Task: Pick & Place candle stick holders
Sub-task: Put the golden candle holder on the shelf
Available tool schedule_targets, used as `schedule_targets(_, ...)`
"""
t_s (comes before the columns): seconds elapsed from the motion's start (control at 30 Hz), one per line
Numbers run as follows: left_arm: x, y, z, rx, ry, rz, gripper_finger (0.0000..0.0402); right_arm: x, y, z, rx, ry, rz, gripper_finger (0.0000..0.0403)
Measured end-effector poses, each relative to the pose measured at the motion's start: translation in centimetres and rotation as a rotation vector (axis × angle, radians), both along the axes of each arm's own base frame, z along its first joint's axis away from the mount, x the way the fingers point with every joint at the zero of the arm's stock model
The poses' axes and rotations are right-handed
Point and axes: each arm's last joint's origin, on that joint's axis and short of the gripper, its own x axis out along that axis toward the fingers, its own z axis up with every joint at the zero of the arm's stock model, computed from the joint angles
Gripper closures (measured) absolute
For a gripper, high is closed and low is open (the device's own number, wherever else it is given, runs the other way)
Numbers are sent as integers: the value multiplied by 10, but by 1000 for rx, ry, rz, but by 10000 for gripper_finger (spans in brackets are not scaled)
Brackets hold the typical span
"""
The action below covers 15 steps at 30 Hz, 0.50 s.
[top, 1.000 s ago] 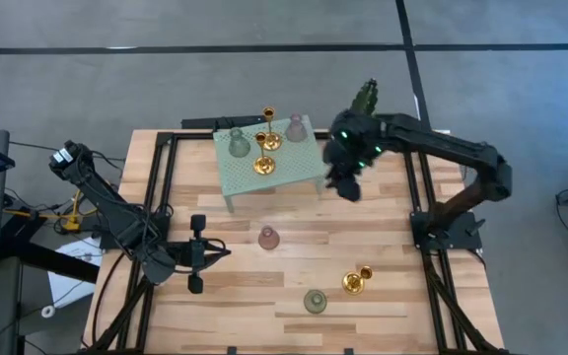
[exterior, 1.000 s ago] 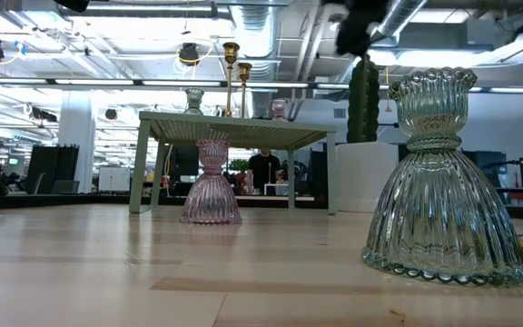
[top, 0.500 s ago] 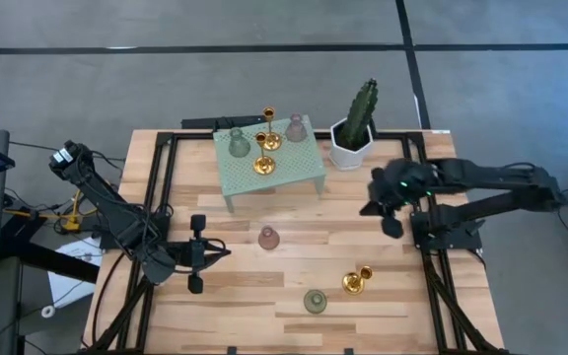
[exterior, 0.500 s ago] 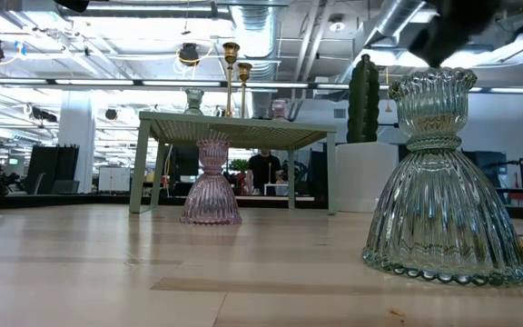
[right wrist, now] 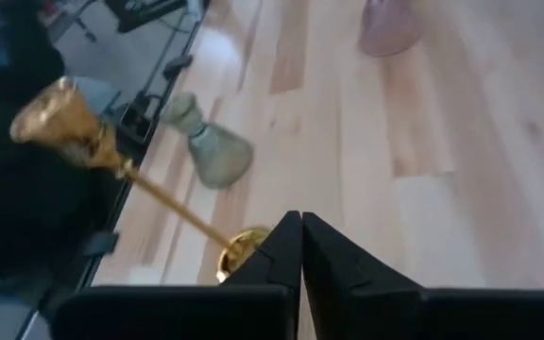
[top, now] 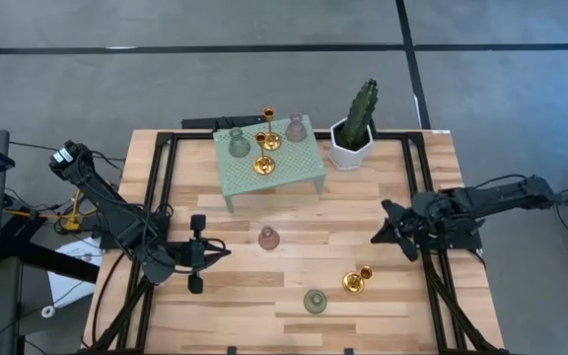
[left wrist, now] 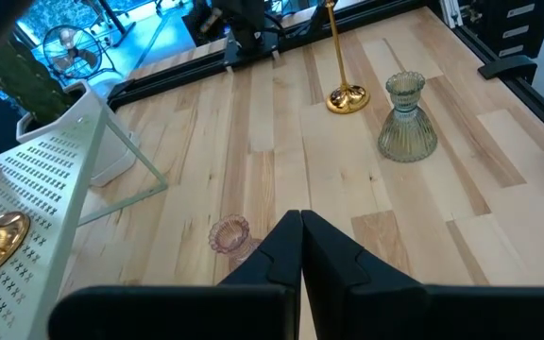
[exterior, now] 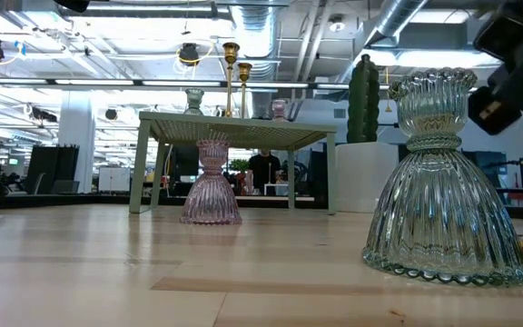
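Since the earlier frames the right gripper (top: 381,234) has swung from the cactus pot (top: 350,144) down to the table's right side, fingers together. High view: left gripper (top: 216,252) waits at the left, fingers together. A gold holder (top: 356,281), a grey-green holder (top: 315,300) and a pink holder (top: 269,237) stand on the wood. Low view: ribbed glass grey-green holder (exterior: 443,191) upright. Right wrist view: gold holder (right wrist: 140,179), slender stem, flared cup.

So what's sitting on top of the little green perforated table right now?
On the green table stand four candle stick holders: two gold ones, a grey-green one and a pink one. What lies beneath the tabletop is hidden from above; the low view shows nothing directly under it.
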Motion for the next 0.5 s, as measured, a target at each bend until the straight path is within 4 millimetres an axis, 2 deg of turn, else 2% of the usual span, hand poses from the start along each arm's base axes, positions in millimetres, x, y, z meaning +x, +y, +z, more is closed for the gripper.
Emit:
schedule_targets(0.1, 0, 0, 0, 0, 0, 0, 394, 0, 4, -7, 26, -20, 18, 398)
schedule_targets(0.27, 0, 0, 0, -51, -6, 15, 394, 3, 11, -16, 201, 36, -37, 402)
schedule_targets(0.5, 0, 0, 1, -64, -8, 18, 394, -5, 28, -39, 161, 149, 90, 402)
